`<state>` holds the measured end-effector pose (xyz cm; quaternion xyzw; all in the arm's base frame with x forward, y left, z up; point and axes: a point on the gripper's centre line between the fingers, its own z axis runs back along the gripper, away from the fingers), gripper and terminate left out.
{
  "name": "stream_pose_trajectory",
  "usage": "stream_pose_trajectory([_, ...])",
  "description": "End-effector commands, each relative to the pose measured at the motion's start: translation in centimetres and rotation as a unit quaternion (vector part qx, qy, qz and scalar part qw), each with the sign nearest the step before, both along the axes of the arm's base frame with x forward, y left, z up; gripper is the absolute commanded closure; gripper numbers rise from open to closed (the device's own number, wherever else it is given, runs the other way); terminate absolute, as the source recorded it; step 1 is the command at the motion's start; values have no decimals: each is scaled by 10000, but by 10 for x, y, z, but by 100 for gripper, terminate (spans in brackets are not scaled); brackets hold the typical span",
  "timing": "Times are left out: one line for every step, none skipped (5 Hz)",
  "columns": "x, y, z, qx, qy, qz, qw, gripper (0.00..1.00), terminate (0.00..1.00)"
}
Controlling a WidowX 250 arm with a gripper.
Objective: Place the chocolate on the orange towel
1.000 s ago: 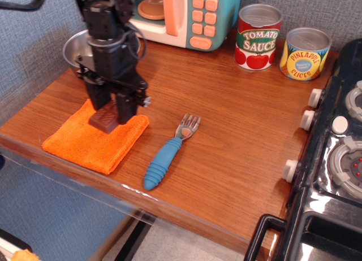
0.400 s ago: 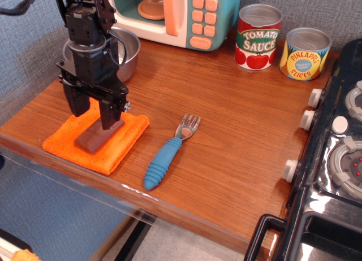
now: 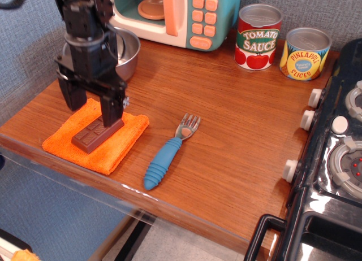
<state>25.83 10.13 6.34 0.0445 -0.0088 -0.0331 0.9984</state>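
The chocolate [image 3: 96, 134], a small dark-brown bar with moulded squares, lies flat on the orange towel [image 3: 116, 146] near the table's front left corner. My black gripper [image 3: 90, 111] hangs just above the bar's far end with its fingers spread apart, one finger [image 3: 111, 110] on the right and one [image 3: 70, 96] on the left. It holds nothing.
A blue-handled fork [image 3: 168, 152] lies right of the towel. A metal bowl [image 3: 125, 48] and a toy microwave [image 3: 180, 13] stand behind the gripper. Tomato sauce [image 3: 258, 37] and pineapple [image 3: 304, 53] cans stand at the back right. A toy stove [image 3: 334, 153] borders the right.
The gripper moved left with the bar, opened and let it go onto the towel. The bar now lies flat and still.
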Motion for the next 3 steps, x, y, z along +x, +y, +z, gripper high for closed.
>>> stream_pose_trajectory([4, 3, 20, 12, -170, -155, 9997, 0, 0])
stream_pose_trajectory([4, 3, 20, 12, -170, -155, 9997, 0, 0])
stream_pose_trajectory([4, 3, 20, 12, -170, -155, 9997, 0, 100])
